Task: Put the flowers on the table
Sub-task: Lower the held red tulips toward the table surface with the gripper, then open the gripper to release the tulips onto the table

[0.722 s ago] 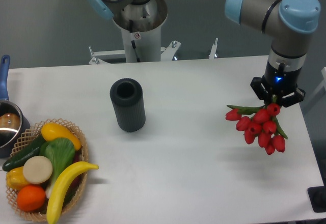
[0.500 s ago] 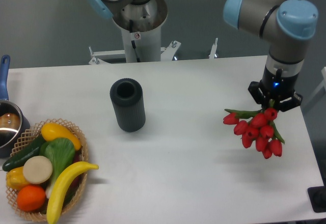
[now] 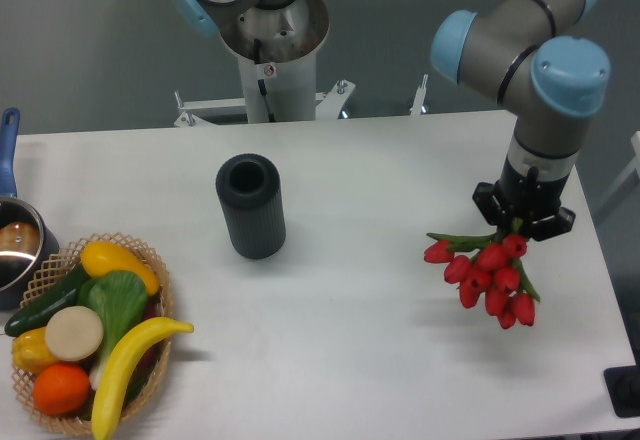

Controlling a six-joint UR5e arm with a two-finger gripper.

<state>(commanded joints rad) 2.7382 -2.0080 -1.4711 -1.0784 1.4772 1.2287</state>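
The flowers [image 3: 485, 275], a bunch of red tulip buds with green stems and leaves, hang at the right side of the white table [image 3: 380, 360]. My gripper [image 3: 522, 222] points down and is shut on their stems, holding the bunch above the tabletop. The buds droop below and left of the gripper, and a faint shadow lies on the table beneath them. The stems are mostly visible below the gripper.
A dark ribbed cylinder [image 3: 251, 206] stands upright left of centre. A wicker basket [image 3: 145, 360] of fruit and vegetables sits at the front left. A pot with a blue handle [image 3: 12, 240] is at the left edge. The arm's base [image 3: 270, 45] stands behind the table.
My gripper has moved left and slightly toward the front with the flowers, which remain held in it.
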